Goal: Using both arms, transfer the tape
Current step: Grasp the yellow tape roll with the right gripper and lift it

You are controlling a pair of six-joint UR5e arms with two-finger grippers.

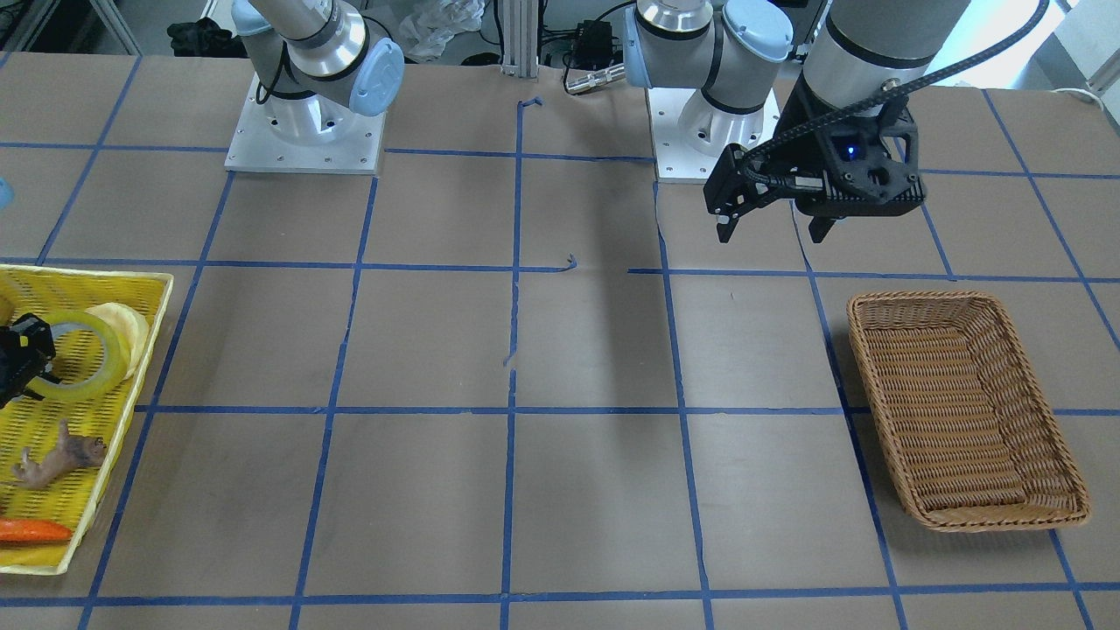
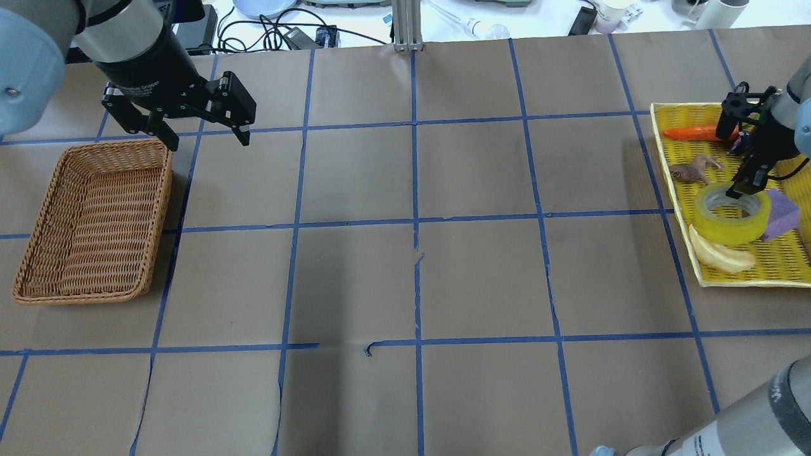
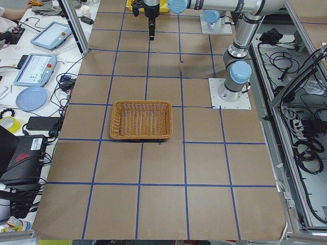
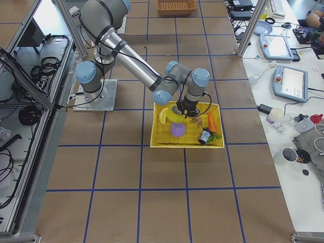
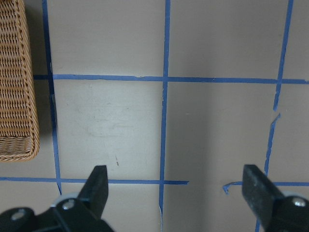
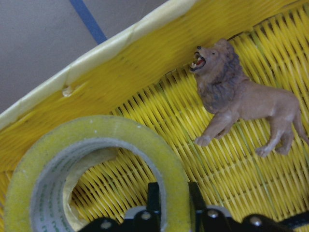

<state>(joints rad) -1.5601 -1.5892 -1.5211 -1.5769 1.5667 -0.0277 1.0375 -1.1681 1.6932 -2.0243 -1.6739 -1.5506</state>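
The yellow-green tape (image 2: 732,218) with a grey-white core stands in the yellow tray (image 2: 785,259) at the table's right end. It also shows in the front view (image 1: 87,385) and the right wrist view (image 6: 96,130). My right gripper (image 2: 741,189) reaches down into the tray and is shut on the roll's wall, one finger inside the ring and one outside (image 6: 173,193). My left gripper (image 2: 207,142) is open and empty above the table beside the wicker basket (image 2: 95,215). It also shows in the front view (image 1: 773,236) and the left wrist view (image 5: 176,179).
The tray also holds a brown lion toy (image 2: 694,170), an orange carrot (image 2: 690,133), a purple block (image 2: 782,215) and a pale banana toy (image 2: 722,256) touching the tape. The wicker basket (image 1: 901,302) holds nothing. Blue tape lines grid the brown table.
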